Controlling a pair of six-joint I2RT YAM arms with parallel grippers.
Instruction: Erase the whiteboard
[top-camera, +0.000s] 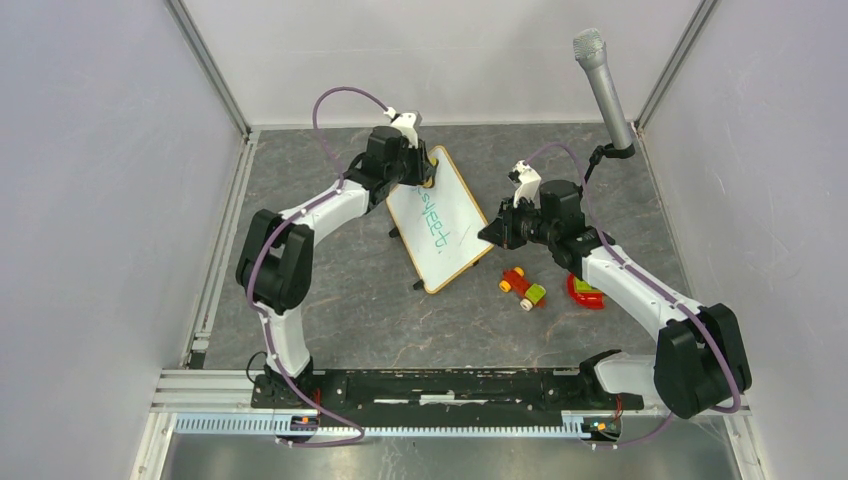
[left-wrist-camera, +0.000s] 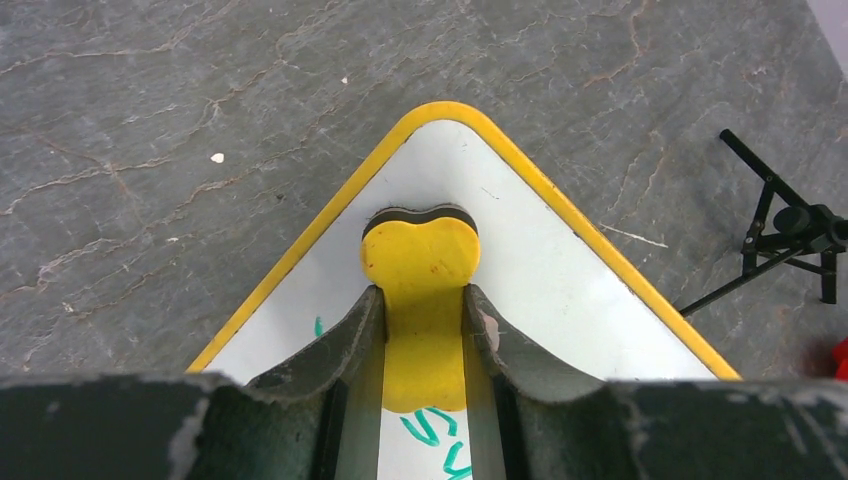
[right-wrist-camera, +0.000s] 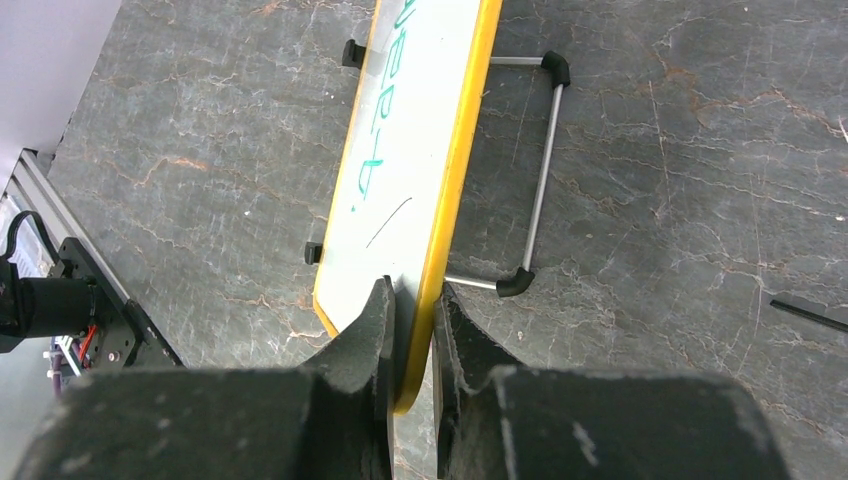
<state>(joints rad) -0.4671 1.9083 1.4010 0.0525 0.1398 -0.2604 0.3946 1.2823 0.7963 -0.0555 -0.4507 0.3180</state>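
Observation:
The whiteboard (top-camera: 440, 225) stands tilted in mid-table, white with a yellow-wood frame and green handwriting. My left gripper (top-camera: 425, 172) is at its far top corner, shut on a yellow eraser (left-wrist-camera: 421, 300) with a dark felt layer, pressed flat on the white surface (left-wrist-camera: 560, 290) just above the green letters (left-wrist-camera: 440, 440). My right gripper (top-camera: 492, 232) is shut on the board's right edge; in the right wrist view the yellow frame (right-wrist-camera: 450, 200) runs between the fingers (right-wrist-camera: 370, 330). The wire feet (right-wrist-camera: 535, 180) show behind the board.
A red, yellow and green toy car (top-camera: 523, 286) and a red object (top-camera: 585, 293) lie right of the board. A grey microphone (top-camera: 603, 85) on a black stand (left-wrist-camera: 790, 235) rises at the back right. Walls enclose three sides.

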